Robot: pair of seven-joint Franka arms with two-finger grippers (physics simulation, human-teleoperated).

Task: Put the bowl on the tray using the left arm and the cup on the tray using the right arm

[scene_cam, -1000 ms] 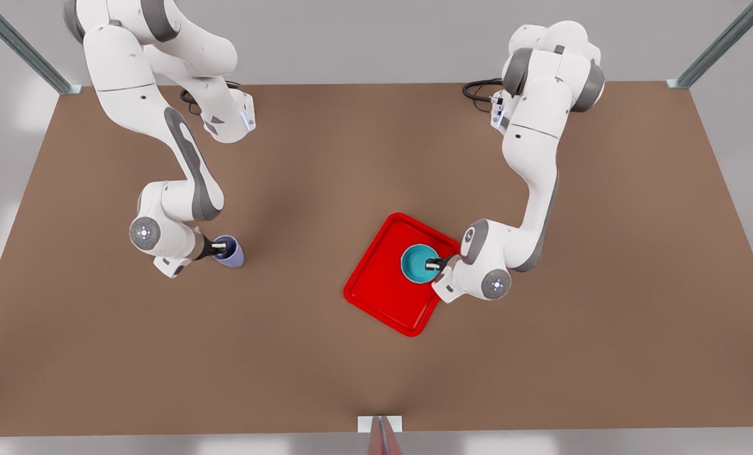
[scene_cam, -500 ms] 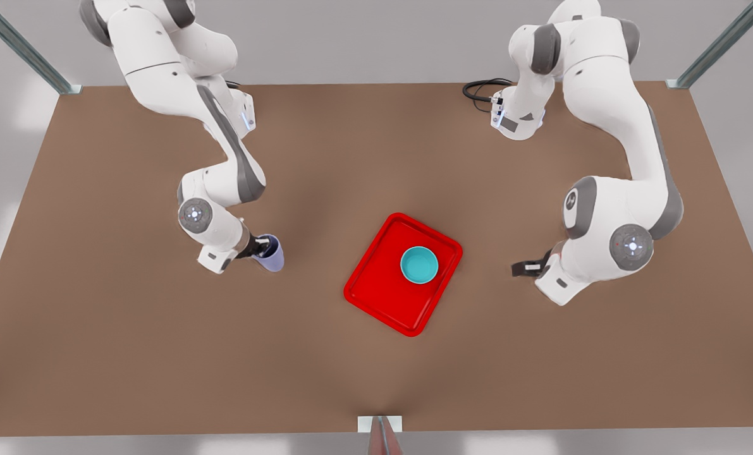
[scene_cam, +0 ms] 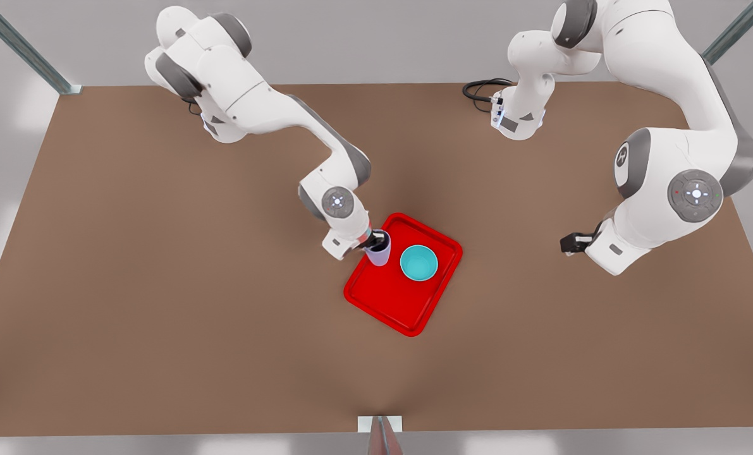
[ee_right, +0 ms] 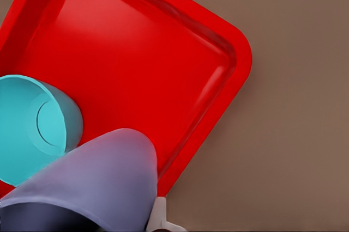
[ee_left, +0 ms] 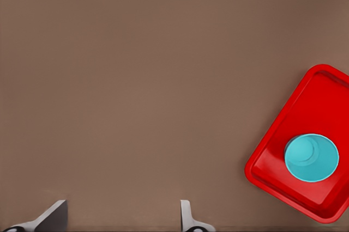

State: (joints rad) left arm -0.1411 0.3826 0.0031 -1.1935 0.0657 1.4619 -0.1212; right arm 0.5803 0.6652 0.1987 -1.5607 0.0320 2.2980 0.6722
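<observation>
A small round teal bowl (scene_cam: 419, 263) sits inside the flat bright red rectangular tray (scene_cam: 394, 306) on the brown worktop (scene_cam: 161, 316). On the front view's left, the right end effector (scene_cam: 376, 241) grips the rim of a lavender-purple tapered cup (scene_cam: 379, 253), holding it over the tray's left edge just beside the bowl. On the front view's right, the left end effector (scene_cam: 569, 242) hangs over bare worktop, well apart from the tray, its pale fingers (ee_left: 186, 217) spread wide and holding nothing.
</observation>
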